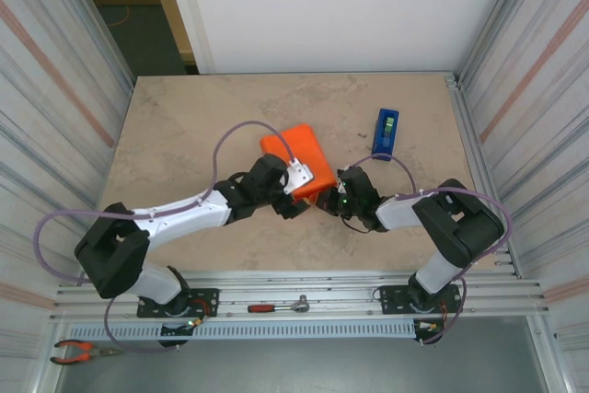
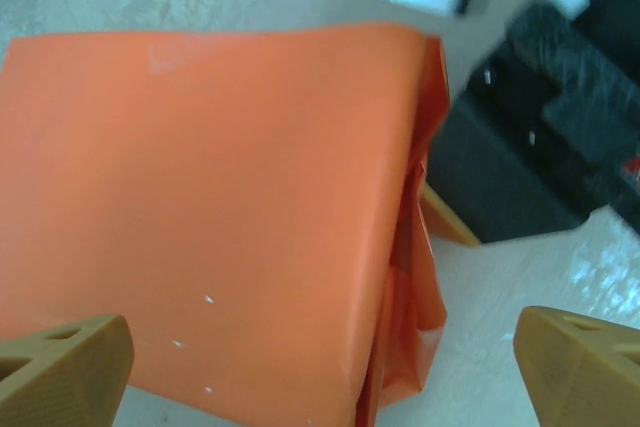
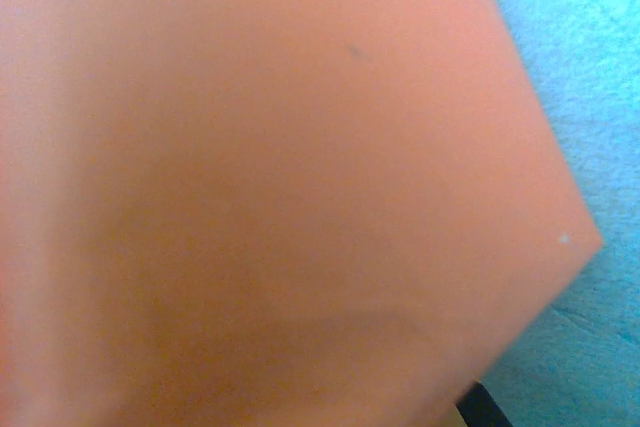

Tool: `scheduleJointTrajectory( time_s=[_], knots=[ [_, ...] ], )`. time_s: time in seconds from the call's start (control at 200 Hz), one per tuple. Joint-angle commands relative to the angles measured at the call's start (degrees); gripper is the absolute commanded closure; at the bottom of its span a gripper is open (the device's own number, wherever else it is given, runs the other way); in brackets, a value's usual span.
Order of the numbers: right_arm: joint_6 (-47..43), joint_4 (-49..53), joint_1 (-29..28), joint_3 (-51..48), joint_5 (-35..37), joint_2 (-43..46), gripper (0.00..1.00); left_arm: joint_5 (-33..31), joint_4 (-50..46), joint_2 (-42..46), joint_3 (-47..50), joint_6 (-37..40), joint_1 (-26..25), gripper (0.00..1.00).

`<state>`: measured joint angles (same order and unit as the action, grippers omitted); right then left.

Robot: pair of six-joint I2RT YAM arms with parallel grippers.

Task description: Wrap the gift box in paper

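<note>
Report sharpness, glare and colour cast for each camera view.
Top external: sharp and evenly lit. Left wrist: the paper fairly sharp, the background at upper right smeared, glare on the table. Right wrist: too close to the paper, soft focus, table tinted cyan.

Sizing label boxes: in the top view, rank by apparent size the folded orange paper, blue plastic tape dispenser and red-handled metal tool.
1. The folded orange paper.
2 and 3 unsure: blue plastic tape dispenser is broader, red-handled metal tool longer.
</note>
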<state>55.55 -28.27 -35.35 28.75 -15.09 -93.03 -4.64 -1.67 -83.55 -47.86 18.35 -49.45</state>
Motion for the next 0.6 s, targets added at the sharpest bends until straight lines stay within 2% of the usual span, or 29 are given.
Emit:
scheduleJointTrajectory(
  time_s=[0.0,0.155,0.386,0.486,0.596],
  knots=[
    [1.0,-0.5,0.5,1.7,-0.5,-0.3,1.0,-5.6,3.9,-1.9,1.6,7.5,-1.9,0.02],
    [1.0,-0.4,0.6,1.9,-0.6,-0.7,1.0,-11.0,9.1,-4.4,3.4,9.5,-4.0,0.01],
    [1.1,-0.1,0.6,1.9,-0.8,-0.7,1.0,-16.7,12.8,-7.7,3.6,10.7,-4.1,0.02],
    [1.1,0.1,0.8,1.7,-1.0,-0.4,1.0,-17.9,13.7,-9.0,3.6,11.7,-4.1,0.07],
    [1.1,0.6,0.9,1.3,-1.0,0.6,1.0,-17.5,12.3,-10.2,2.7,11.6,-4.0,0.2]
  ],
)
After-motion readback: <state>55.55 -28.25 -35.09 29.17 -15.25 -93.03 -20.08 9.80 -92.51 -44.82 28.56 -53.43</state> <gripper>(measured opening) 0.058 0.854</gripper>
